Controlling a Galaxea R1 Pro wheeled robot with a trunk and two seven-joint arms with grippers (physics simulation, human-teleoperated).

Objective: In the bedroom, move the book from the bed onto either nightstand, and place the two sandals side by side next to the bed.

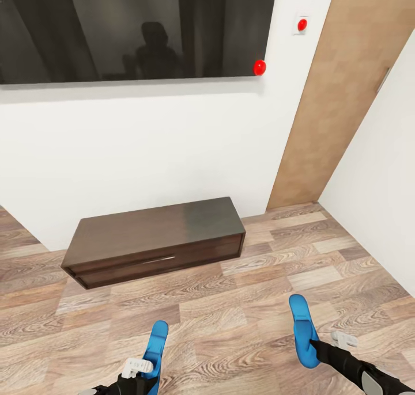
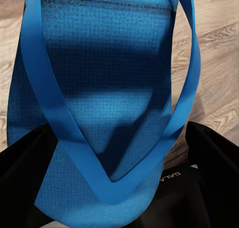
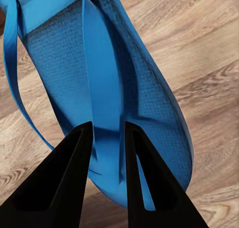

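Both bright blue sandals are held above the wood-plank floor. My left gripper (image 1: pixel 144 367) is shut on the left sandal (image 1: pixel 157 338), at the lower left of the head view. In the left wrist view this sandal (image 2: pixel 99 78) hangs with its footbed side showing, along with its straps, with black fingers (image 2: pixel 209 163) at either side. My right gripper (image 1: pixel 314 344) is shut on the right sandal (image 1: pixel 301 325). The right wrist view has its fingers (image 3: pixel 74 168) pinching that sandal's (image 3: pixel 149 98) centre strap. The book, the bed and the nightstand are out of view.
A long low dark brown bench (image 1: pixel 155 239) stands against the white wall ahead, under a wide dark screen (image 1: pixel 132 26). A brown wooden door (image 1: pixel 340 95) is at the right, beside a white side wall (image 1: pixel 380 170). Plank floor (image 1: pixel 242 303) lies between me and the bench.
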